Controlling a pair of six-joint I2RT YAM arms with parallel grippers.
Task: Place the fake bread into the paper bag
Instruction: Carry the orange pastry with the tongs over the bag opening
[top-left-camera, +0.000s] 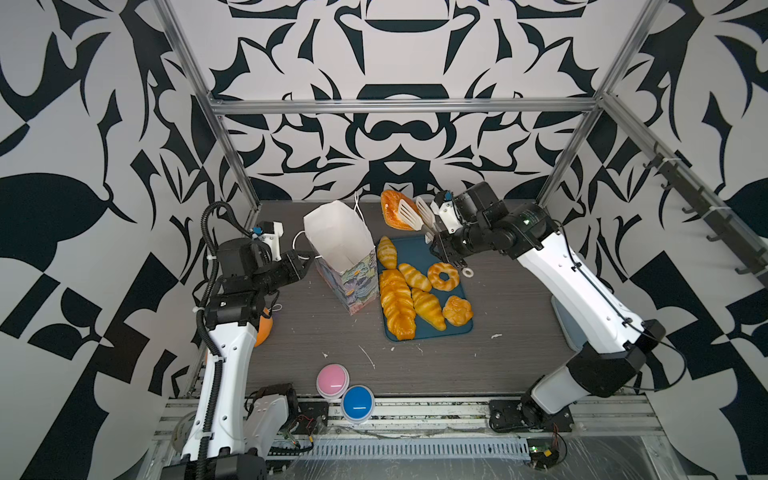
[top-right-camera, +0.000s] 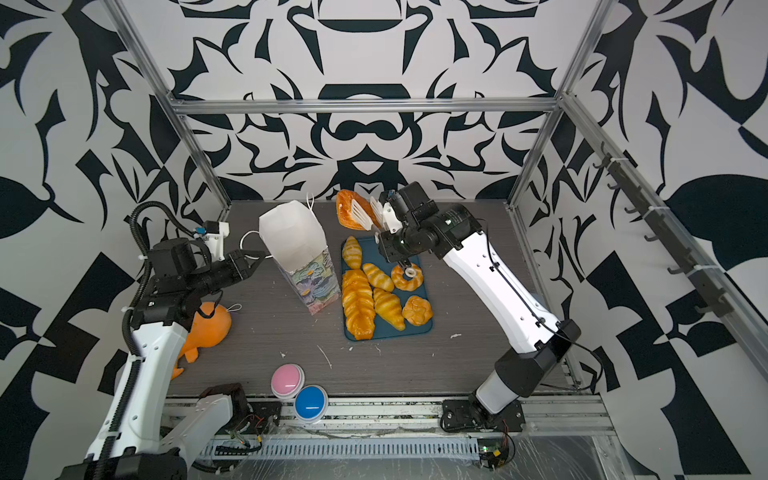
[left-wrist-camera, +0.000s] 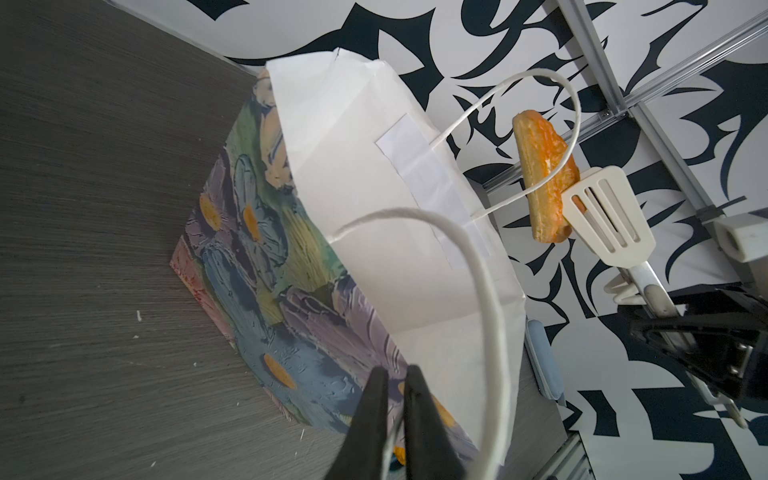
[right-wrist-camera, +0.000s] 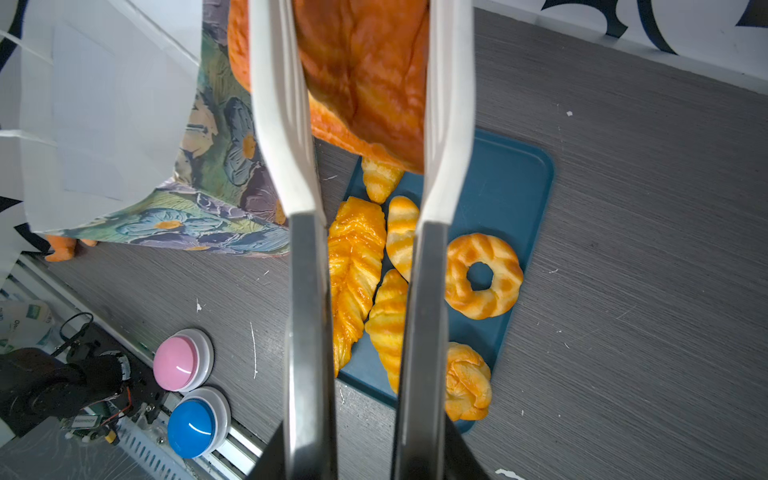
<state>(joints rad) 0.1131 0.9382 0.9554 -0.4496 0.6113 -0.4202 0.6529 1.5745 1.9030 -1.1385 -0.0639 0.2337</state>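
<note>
Hanging glossy and deep orange in the upper middle of both top views, the flat pastry (top-left-camera: 391, 210) stands on edge, squeezed between white slotted tongs (top-left-camera: 409, 214) clear of the bench (top-left-camera: 519, 332), just right of the paper bag (top-left-camera: 357, 282) and its open mouth. Three striped croissants (top-left-camera: 386, 251), a braided loaf (top-left-camera: 397, 303), a ring doughnut (top-left-camera: 444, 276) and a knotted roll (top-left-camera: 457, 311) lie on the blue tray (top-left-camera: 412, 251). The right tool (top-left-camera: 438, 245) is clamped on the tongs' handles, its arm reaching in from the lower right. The left tool (left-wrist-camera: 395, 372), jaws nearly together, hovers by the bag's cord handle at centre left.
</note>
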